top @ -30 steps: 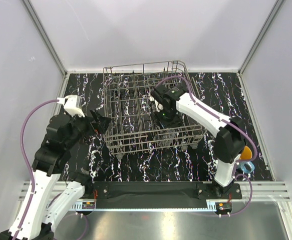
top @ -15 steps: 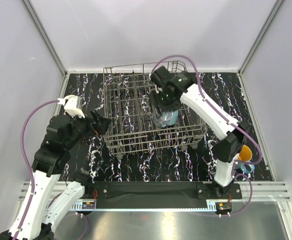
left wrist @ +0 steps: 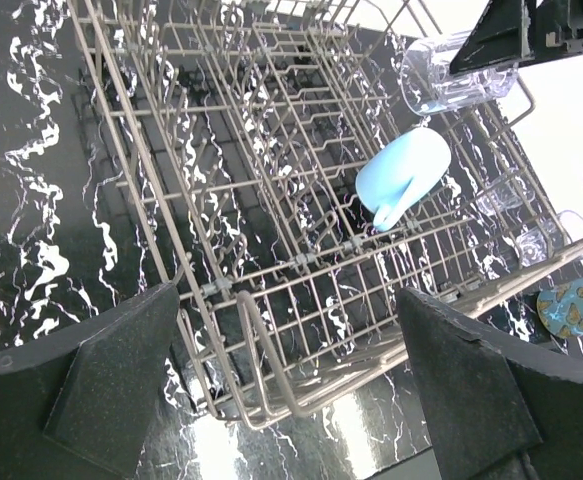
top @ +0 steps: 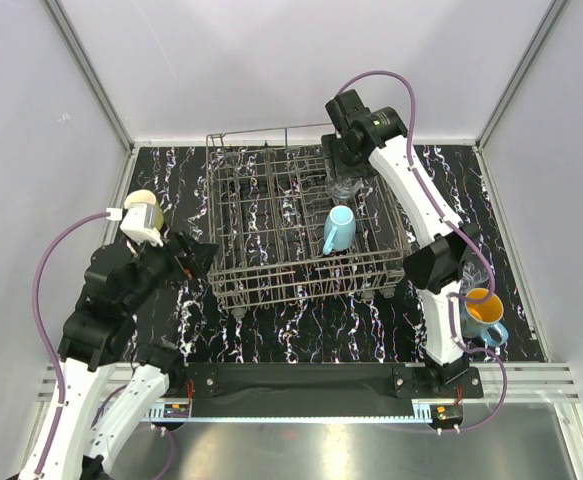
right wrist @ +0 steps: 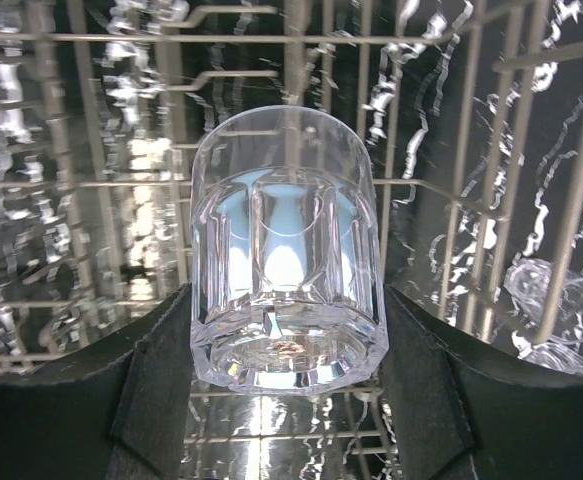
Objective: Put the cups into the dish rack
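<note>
The dark grey wire dish rack (top: 271, 215) stands mid-table. A light blue mug (top: 338, 229) lies tilted inside its right half and also shows in the left wrist view (left wrist: 403, 176). My right gripper (top: 343, 172) is shut on a clear glass (right wrist: 286, 250), base toward the wrist, above the rack's far right part. The glass also shows in the left wrist view (left wrist: 449, 80). My left gripper (top: 199, 255) is open and empty beside the rack's (left wrist: 221, 180) near left corner. A teal-blue mug with orange inside (top: 485, 308) sits at the right.
Clear glasses (top: 473, 270) stand on the table right of the rack, and they also show in the left wrist view (left wrist: 531, 240). A pale yellow round thing (top: 141, 201) shows by my left wrist. The enclosure walls close in the table on three sides.
My right gripper rose out of the rack's right half and moved toward the far side with the clear glass. The light blue mug came into view. My left arm shifted slightly.
</note>
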Robot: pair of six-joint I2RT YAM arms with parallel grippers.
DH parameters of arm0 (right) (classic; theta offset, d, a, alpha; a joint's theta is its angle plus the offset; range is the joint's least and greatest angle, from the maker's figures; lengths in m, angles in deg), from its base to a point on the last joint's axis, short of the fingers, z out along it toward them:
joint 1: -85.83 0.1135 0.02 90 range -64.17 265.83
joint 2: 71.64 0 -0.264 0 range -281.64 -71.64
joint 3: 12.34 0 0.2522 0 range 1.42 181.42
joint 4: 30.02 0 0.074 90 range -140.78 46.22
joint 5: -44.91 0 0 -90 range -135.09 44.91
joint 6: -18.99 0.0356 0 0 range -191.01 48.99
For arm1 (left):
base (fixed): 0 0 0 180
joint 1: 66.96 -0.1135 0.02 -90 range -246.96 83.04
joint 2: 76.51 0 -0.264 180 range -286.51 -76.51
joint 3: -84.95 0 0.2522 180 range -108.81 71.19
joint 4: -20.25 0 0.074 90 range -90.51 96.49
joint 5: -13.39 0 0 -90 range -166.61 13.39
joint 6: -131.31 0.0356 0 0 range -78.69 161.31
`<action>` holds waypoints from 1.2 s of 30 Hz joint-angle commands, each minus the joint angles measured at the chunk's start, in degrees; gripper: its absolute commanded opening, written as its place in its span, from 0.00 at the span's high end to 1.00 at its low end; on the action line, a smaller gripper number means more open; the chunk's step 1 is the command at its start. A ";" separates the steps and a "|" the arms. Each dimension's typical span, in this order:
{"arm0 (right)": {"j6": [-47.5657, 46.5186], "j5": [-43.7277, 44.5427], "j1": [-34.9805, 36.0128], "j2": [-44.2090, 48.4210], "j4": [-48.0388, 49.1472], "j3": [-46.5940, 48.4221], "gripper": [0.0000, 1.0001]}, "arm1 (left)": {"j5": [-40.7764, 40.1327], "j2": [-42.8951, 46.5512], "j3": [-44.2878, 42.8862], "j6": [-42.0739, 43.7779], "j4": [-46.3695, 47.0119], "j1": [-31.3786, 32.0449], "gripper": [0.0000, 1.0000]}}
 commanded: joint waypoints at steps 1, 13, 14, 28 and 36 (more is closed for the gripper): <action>-1.10 0.54 -1.54 0.27 -6.71 0.67 1.00 | 0.95 1.01 1.73 -1.21 1.22 0.17 0.03; -1.99 3.52 -2.95 -6.31 -4.86 1.10 1.00 | 2.79 4.35 4.81 -3.05 1.40 0.26 0.03; -2.07 3.62 -3.12 -6.76 -4.69 1.46 1.00 | 2.79 4.62 4.89 -3.14 1.31 0.26 0.03; -2.07 0.19 -4.09 -13.44 -2.05 1.37 1.00 | 1.74 4.53 4.72 -1.56 -0.27 0.70 0.03; -2.78 -2.10 -4.09 -15.29 -2.58 1.91 0.60 | 0.51 4.18 3.05 -0.94 -1.33 0.61 0.03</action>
